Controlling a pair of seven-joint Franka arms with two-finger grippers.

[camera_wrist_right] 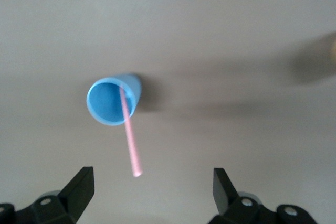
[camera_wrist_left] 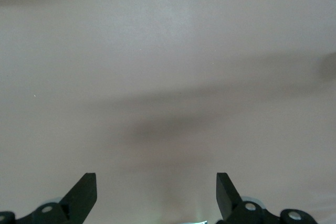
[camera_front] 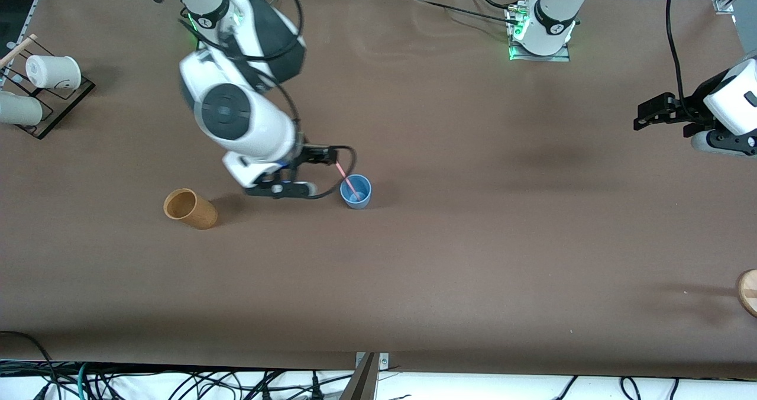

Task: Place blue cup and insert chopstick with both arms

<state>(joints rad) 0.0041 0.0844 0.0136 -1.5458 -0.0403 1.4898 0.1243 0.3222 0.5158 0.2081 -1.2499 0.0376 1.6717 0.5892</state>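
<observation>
The blue cup (camera_front: 362, 201) stands upright mid-table, toward the right arm's end. The pink chopstick (camera_front: 346, 181) leans in it, its lower end inside the cup and its upper end tilted toward my right gripper (camera_front: 315, 171). That gripper is open, just beside the cup and high over the table. In the right wrist view the cup (camera_wrist_right: 106, 104) holds the chopstick (camera_wrist_right: 132, 142), whose free end lies between the spread fingers without touching them; the right gripper (camera_wrist_right: 152, 179) holds nothing. My left gripper (camera_front: 646, 114) waits open over bare table at the left arm's end and shows empty in its wrist view (camera_wrist_left: 156, 181).
A tan cup (camera_front: 190, 209) stands upright beside the right gripper, toward the right arm's end. A black rack (camera_front: 66, 101) with white cups (camera_front: 53, 71) and a pale wooden stick (camera_front: 18, 50) stands at that end. A round wooden piece (camera_front: 749, 292) shows at the left arm's end.
</observation>
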